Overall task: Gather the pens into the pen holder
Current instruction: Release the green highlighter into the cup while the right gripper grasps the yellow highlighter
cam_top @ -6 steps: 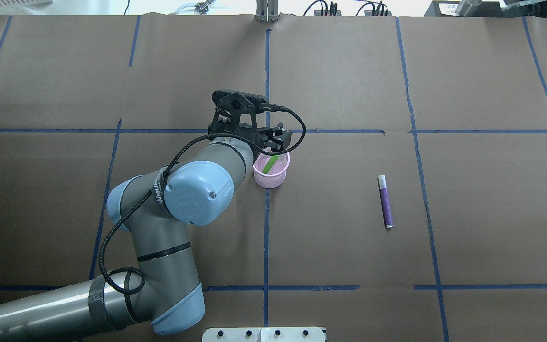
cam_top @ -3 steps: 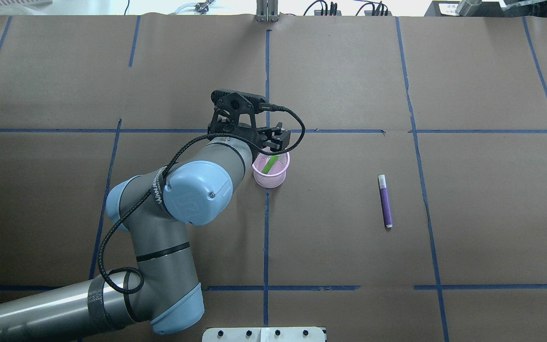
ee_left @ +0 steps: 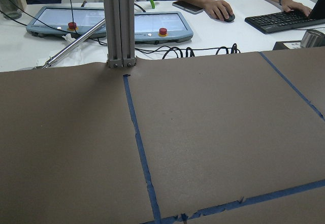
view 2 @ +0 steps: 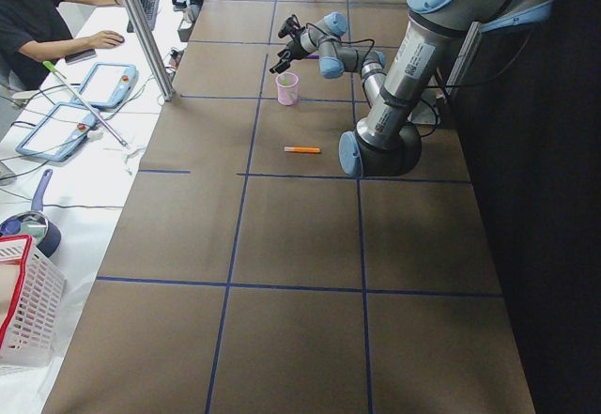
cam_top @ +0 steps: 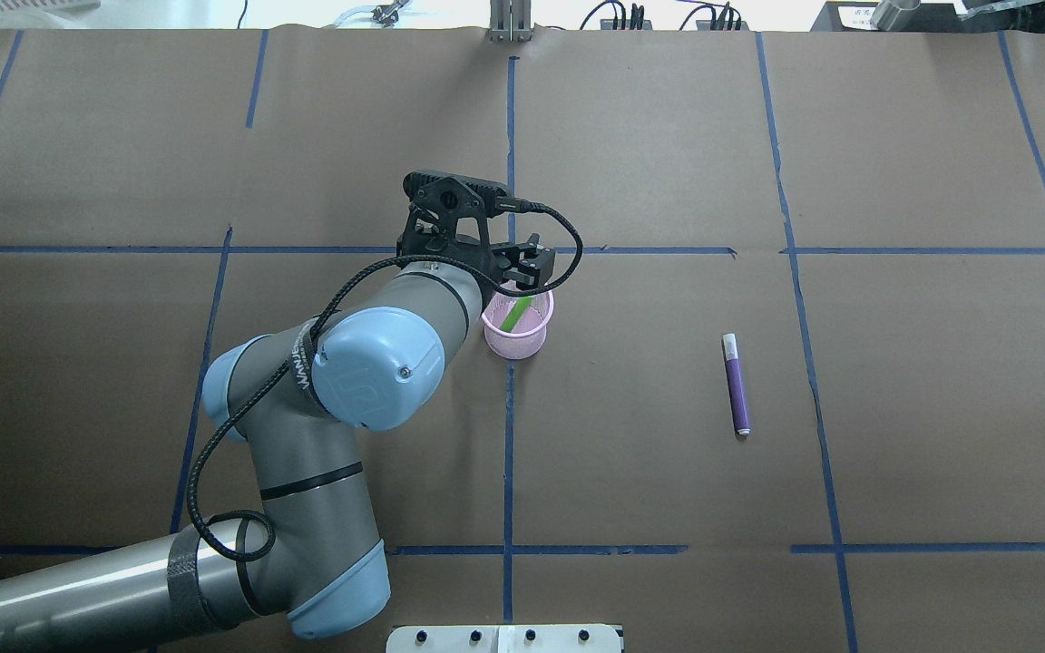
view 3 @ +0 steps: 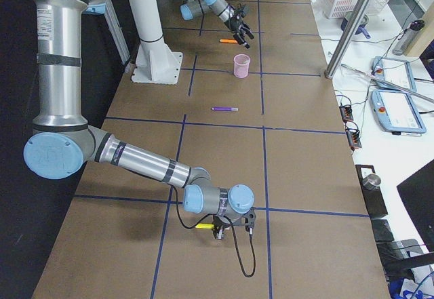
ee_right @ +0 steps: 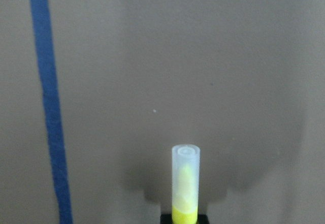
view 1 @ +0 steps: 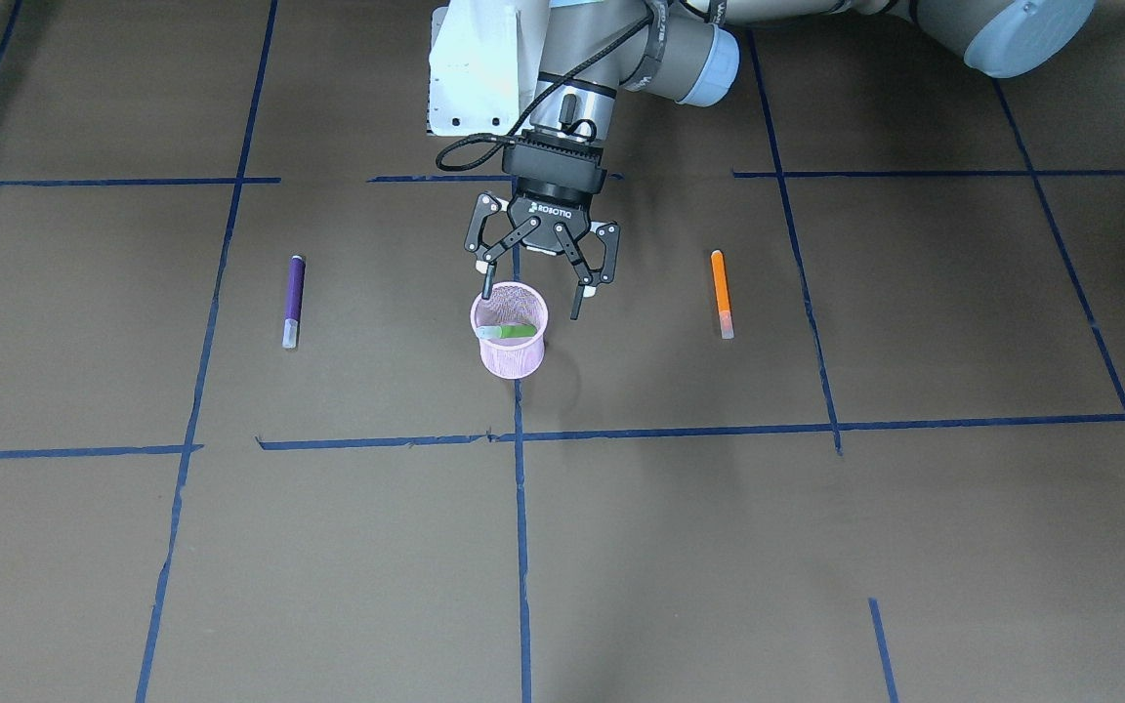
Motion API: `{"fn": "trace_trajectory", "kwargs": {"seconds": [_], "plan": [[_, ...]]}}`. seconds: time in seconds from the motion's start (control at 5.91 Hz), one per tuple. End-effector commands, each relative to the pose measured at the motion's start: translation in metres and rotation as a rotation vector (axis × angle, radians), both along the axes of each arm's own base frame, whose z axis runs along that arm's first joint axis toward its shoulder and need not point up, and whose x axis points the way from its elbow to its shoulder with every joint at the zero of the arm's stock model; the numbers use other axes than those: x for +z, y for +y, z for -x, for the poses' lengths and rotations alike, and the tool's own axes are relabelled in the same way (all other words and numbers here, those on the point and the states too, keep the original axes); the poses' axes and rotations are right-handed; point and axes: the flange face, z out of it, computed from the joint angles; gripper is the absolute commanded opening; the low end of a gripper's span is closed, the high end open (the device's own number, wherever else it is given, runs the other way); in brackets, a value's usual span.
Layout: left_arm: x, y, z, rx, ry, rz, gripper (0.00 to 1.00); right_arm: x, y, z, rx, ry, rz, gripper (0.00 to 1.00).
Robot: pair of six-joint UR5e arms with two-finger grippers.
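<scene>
The pink mesh pen holder (view 1: 512,359) stands at the table's middle with the green pen (view 1: 509,332) lying slanted inside it; both show in the overhead view, holder (cam_top: 513,343), green pen (cam_top: 516,314). My left gripper (view 1: 532,301) hangs open and empty just above the holder's rim (cam_top: 522,272). The purple pen (cam_top: 737,384) lies flat on the table, also in the front view (view 1: 293,301). The orange pen (view 1: 721,293) lies flat on the other side; my arm hides it overhead. My right gripper (view 3: 234,230) is far off at the table's end, shut on a yellow pen (ee_right: 185,183).
Blue tape lines cross the brown paper. The robot's white base plate (view 1: 475,68) sits behind the holder. An aluminium post (ee_left: 118,23) stands at the table's far edge, with tablets and operators behind it. A red-rimmed basket (view 2: 23,311) sits past the left end.
My left gripper has stayed open above the holder with only a tiny shift. The green pen and purple pen have not moved.
</scene>
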Motion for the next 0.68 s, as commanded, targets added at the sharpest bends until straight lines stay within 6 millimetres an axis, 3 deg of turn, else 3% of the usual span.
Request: {"fn": "trace_trajectory", "kwargs": {"seconds": [0.0, 0.17, 0.34, 0.51], "plan": [[-0.003, 0.0, 0.002, -0.001, 0.031, -0.013, 1.0, -0.096, -0.025, 0.005, 0.026, -0.038, -0.169, 0.0], [-0.003, 0.001, 0.003, -0.001, 0.038, -0.016, 1.0, -0.175, -0.041, 0.03, 0.022, -0.072, -0.284, 0.0], [-0.002, 0.002, 0.002, 0.001, 0.038, -0.016, 1.0, -0.251, -0.043, 0.082, -0.046, -0.114, -0.4, 0.0], [-0.004, 0.002, 0.003, 0.002, 0.04, -0.02, 1.0, -0.334, -0.057, 0.125, 0.017, -0.168, -0.425, 0.0]]}}
